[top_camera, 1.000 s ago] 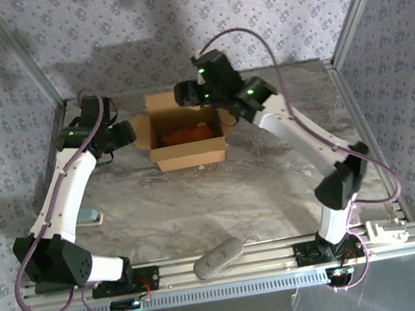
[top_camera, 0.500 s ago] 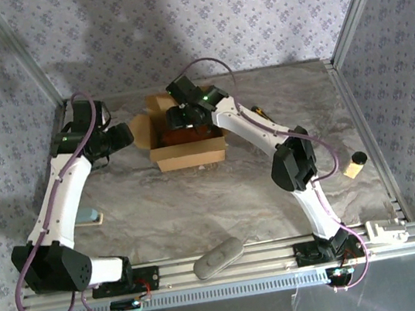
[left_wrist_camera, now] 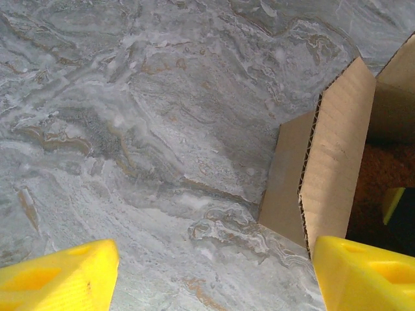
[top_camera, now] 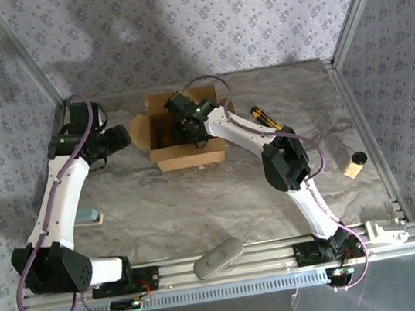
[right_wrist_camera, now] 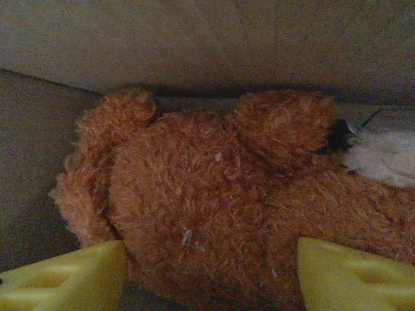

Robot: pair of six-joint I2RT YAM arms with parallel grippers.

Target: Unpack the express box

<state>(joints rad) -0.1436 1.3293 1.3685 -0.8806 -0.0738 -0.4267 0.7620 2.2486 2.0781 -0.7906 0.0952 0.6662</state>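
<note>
The right gripper (right_wrist_camera: 211,275) has descended into the express box (top_camera: 189,155), at 12 o'clock on the surface (top_camera: 200,211). Its jaws are spread astride the plush toy (right_wrist_camera: 214,194), so extraction can begin. The left gripper (left_wrist_camera: 211,275), jaws spread, hovers at the box's 9 o'clock.

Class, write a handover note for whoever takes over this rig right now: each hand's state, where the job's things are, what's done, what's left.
Left hand: open, over the grey marbled table, beside a flap of the brown corrugated cardboard express box.
Right hand: open, down inside that box, straddling the fuzzy orange-brown plush toy.
Done: flaps opened.
Left: close on the toy and lift it out.
</note>
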